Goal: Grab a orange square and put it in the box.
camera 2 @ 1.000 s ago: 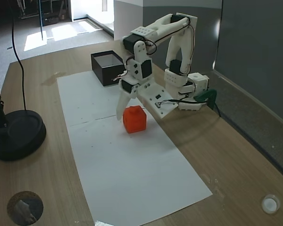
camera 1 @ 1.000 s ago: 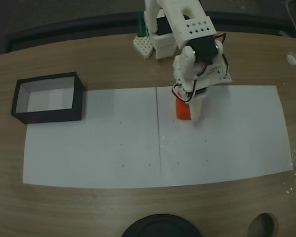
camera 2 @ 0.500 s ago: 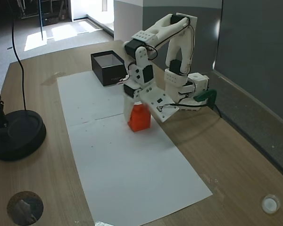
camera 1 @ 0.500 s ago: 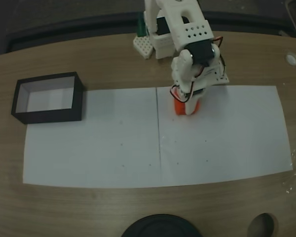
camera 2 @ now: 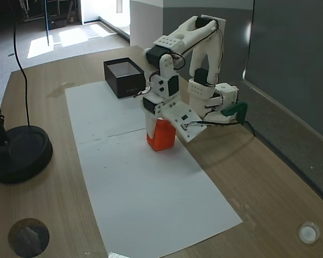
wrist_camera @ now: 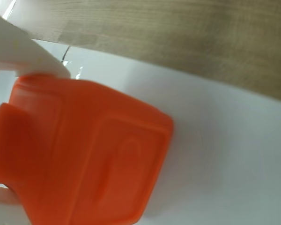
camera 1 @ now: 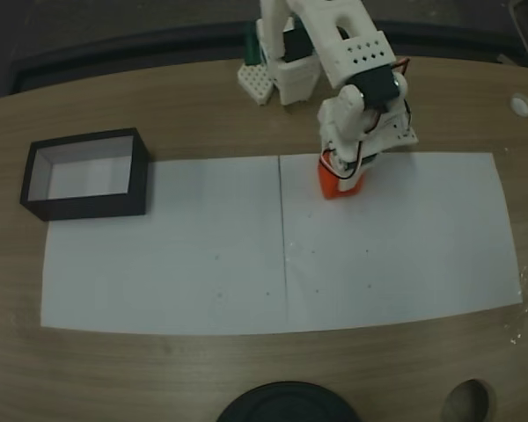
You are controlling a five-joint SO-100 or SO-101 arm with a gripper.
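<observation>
The orange square (camera 1: 337, 184) is sitting on the white paper sheet (camera 1: 246, 264), close to the sheet's far long edge and a bit past the drawn centre line (camera 1: 282, 237), on the half away from the box. The gripper (camera 2: 159, 129) has come down over it: a second ago the fingers were spread wide around it with daylight either side, and now they've pinched in on it. In the wrist view one white finger (wrist_camera: 23, 51) is pressed right against the block's upper corner, and the block (wrist_camera: 79, 150) takes up most of that picture, so I'd call it clamped. It also looks like the block got nudged slightly toward the arm's base (camera 1: 277, 75) while the fingers closed, nothing dramatic.

As far as I can tell the block is still touching the paper; the side-on fixed view shows its bottom edge (camera 2: 161, 145) right down on the sheet, no gap.

So the grab part looks basically done, and the lift and carry are what's left. The box (camera 1: 86, 174) is well apart, sitting at the opposite end of the sheet, on the wooden table (camera 1: 158, 105) at the sheet's corner, open and with nothing in it. Main worry I'd guess: the grip seems to be near one corner of the block, so it could twist on the way up.
</observation>
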